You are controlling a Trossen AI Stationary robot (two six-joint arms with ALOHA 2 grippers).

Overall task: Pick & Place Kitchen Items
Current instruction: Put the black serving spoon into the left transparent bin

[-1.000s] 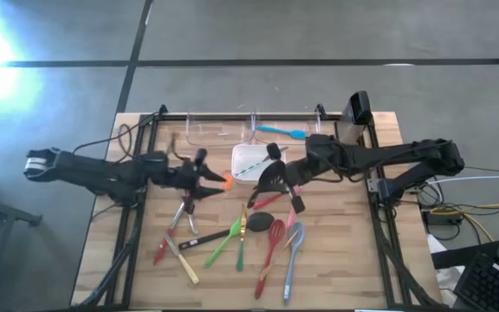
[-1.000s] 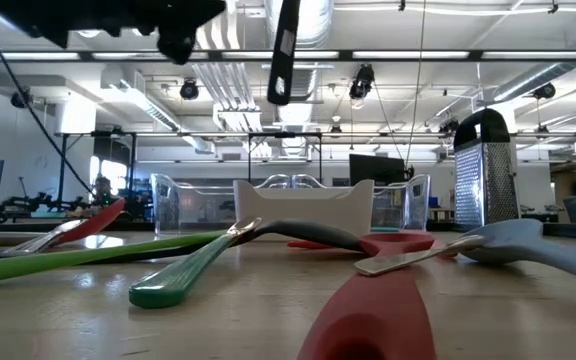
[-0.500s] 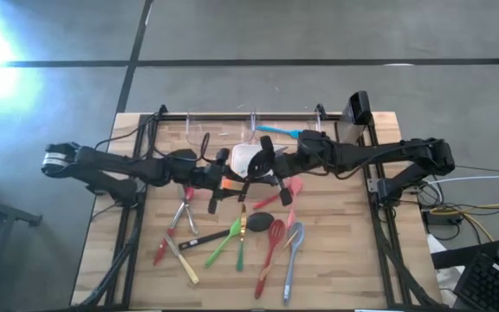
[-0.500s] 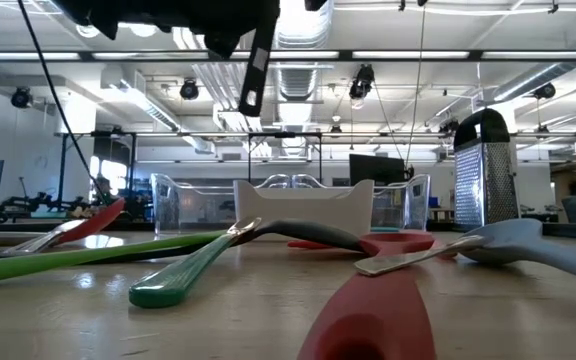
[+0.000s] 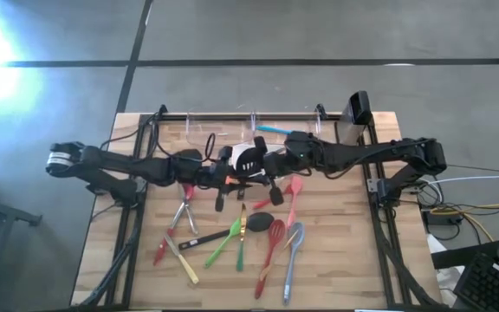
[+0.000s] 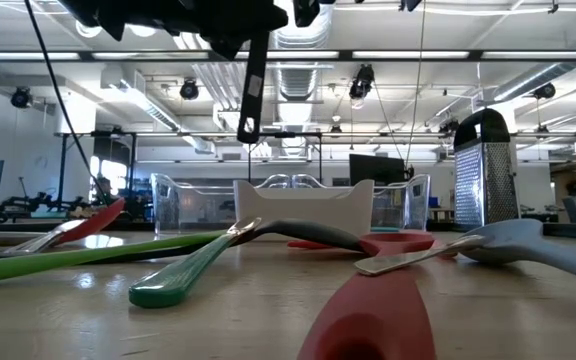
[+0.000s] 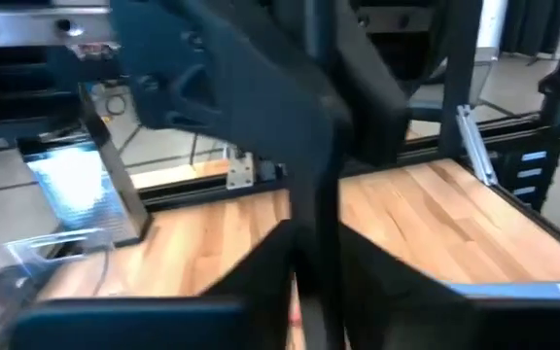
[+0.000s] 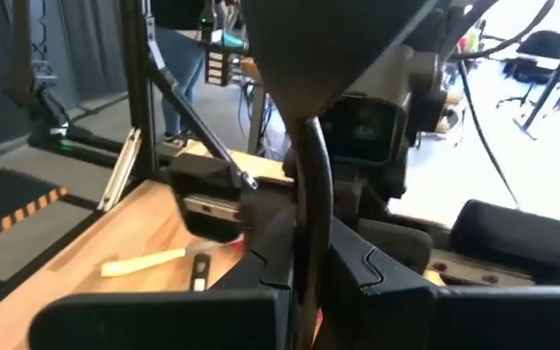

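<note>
We looked straight down on a wooden table (image 5: 336,251) where two dark arms met nose to nose above its middle. The right gripper (image 5: 265,170) was clamped narrow on a black long-handled utensil (image 5: 222,192); in its wrist view the fingers (image 8: 270,258) pressed the thin black shaft from both sides. The utensil hung off the table, its handle drooping below the grippers in the low view. The left gripper (image 5: 223,173) sat directly opposite the right one, with the same black shaft running between its fingers (image 7: 261,267), and they looked drawn in against it. A white square dish (image 5: 248,158) lay partly hidden under the two grippers. The remaining kitchen items (image 5: 249,238) lay scattered on the table on the near side of both grippers: red, green, yellow, grey and black spoons and spatulas. Beyond the grippers stood clear plastic bins (image 5: 219,128), one holding a blue utensil (image 5: 271,129).
</note>
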